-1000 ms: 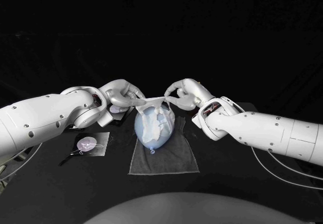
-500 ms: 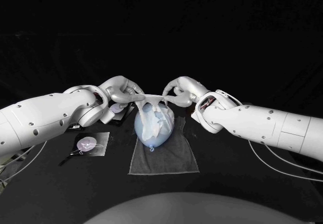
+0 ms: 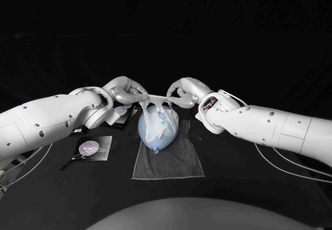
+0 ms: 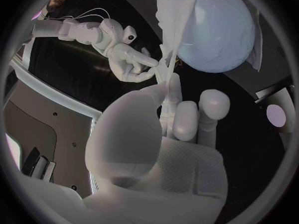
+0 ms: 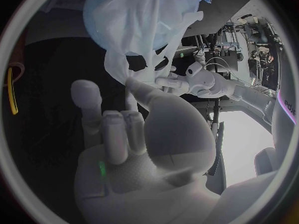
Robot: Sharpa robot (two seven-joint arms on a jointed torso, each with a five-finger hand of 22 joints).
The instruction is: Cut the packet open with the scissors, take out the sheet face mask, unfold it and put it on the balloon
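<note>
- Black table point(image 3: 256, 191), dark background all round.
- Packet point(image 3: 93, 146): flat on the table at far left, well apart from both hands, with a pale round patch on it.
- Left hand point(image 3: 128, 95): fingertips pinch the left end of the face mask's top edge. It holds nothing else.
- Face mask point(image 3: 158, 101): top edge is pulled taut between the two hands, over the balloon's far end. The rest hangs down and drapes onto the balloon's upper surface, creased.
- Balloon point(image 3: 158, 132): pale blue, lying lengthwise on a grey cloth point(image 3: 169, 165), knot at the near end, between the two arms.
- Right hand point(image 3: 185, 93): thumb and finger pinch the right end of the same edge. In the right wrist view the other fingers are curled beside it.
- The hands are near each other, joined only by the mask.
</note>
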